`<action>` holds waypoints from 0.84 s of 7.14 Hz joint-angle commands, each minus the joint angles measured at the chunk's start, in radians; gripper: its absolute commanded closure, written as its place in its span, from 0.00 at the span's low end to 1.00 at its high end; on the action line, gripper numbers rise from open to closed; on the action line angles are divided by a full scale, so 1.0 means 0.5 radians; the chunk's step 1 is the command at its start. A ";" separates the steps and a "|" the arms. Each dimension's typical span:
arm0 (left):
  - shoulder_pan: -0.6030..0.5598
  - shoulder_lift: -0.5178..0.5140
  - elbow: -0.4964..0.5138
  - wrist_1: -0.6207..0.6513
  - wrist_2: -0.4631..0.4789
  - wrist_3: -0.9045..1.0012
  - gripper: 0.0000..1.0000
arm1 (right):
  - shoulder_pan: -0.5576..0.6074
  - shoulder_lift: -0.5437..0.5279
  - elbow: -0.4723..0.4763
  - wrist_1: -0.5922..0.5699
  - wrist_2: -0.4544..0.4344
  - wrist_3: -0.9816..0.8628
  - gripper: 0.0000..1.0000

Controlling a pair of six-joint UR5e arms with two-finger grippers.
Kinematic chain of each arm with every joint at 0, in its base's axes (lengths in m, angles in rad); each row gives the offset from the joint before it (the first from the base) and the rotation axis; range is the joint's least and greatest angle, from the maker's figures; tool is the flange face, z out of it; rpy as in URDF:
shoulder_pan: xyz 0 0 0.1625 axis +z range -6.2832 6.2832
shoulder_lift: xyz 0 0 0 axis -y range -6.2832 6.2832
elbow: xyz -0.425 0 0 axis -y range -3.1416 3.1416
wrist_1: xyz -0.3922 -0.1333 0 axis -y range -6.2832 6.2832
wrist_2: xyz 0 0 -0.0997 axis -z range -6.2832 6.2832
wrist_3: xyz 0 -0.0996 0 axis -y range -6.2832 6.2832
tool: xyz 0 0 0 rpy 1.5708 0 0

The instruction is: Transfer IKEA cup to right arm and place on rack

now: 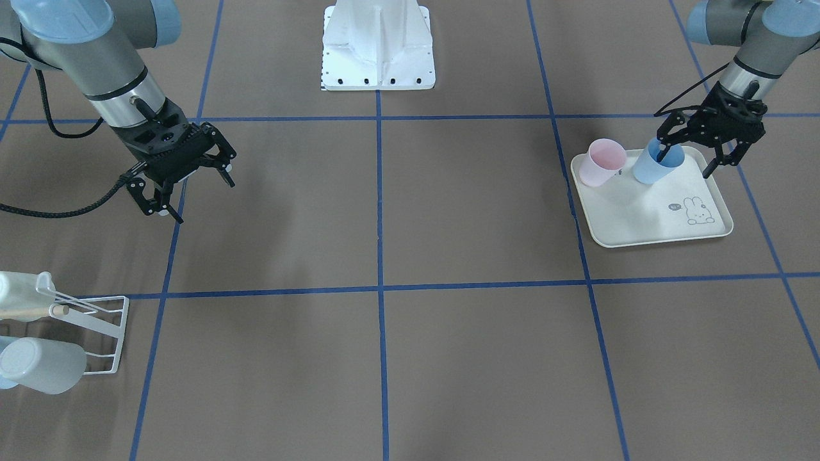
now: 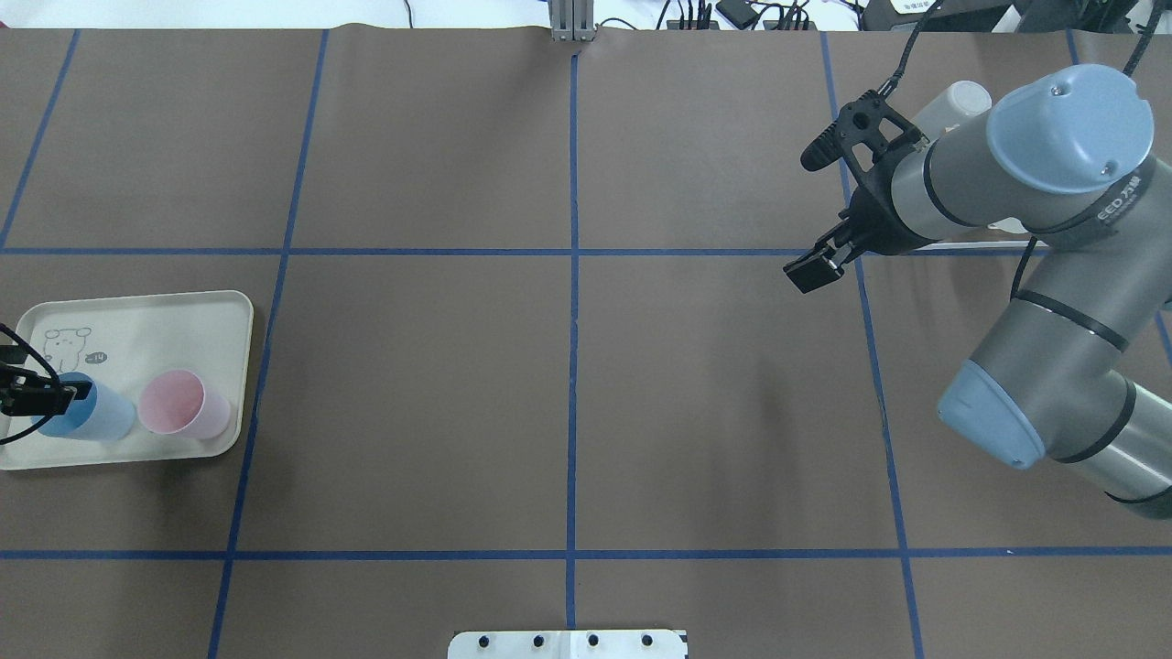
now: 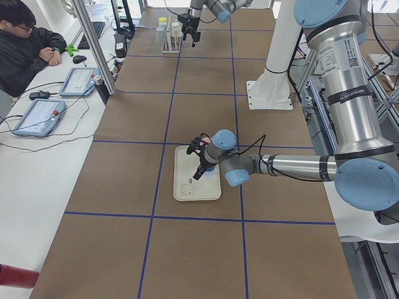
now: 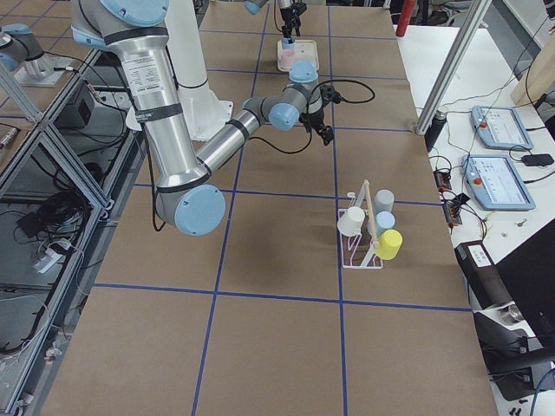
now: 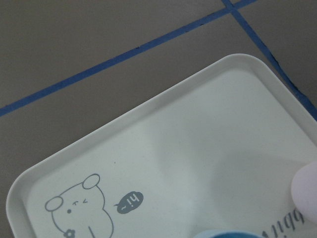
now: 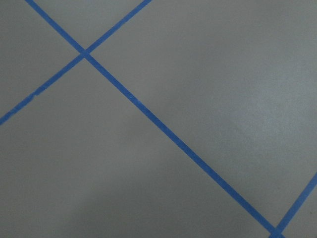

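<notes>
We are judging this to be the opening step, the pick-up. Our left gripper (image 1: 684, 165) is hanging over the cream tray (image 1: 647, 221) with its jaws spread wide. One finger is dipping into the mouth of the blue IKEA cup (image 1: 650, 171) and the other is standing outside it, on the side away from the pink cup (image 1: 602, 163), so the cup's wall is sitting between the fingers and nothing is being gripped yet. The IKEA cup is standing mouth-up by the tray's robot-side edge, just beside the pink one. Our right gripper (image 1: 198, 200) is hovering open and empty above the table (image 1: 448, 211), well apart from the tray. The rack (image 1: 96, 326), already carrying other cups, is sitting at the table's edge on that arm's side. Next, we are thinking, the left jaws are needing to pinch the wall squarely, lift without nudging the pink cup, and carry the cup toward the middle for the hand-over.
</notes>
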 commanded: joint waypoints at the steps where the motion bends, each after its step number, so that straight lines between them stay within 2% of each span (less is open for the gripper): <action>1: 0.003 0.008 0.032 -0.068 -0.005 0.002 0.91 | 0.000 0.000 -0.001 0.000 -0.002 0.000 0.02; 2: -0.003 0.014 0.026 -0.087 -0.014 0.005 1.00 | 0.000 0.000 -0.001 0.000 -0.002 -0.003 0.02; 4: -0.034 0.063 -0.038 -0.084 -0.057 0.054 1.00 | 0.000 0.000 -0.001 0.000 -0.002 0.000 0.02; 5: -0.180 0.087 -0.054 -0.075 -0.179 0.182 1.00 | -0.006 0.000 -0.001 0.000 0.001 0.000 0.01; 6: -0.421 0.075 -0.054 -0.050 -0.265 0.390 1.00 | -0.046 0.015 -0.007 0.003 -0.002 -0.003 0.01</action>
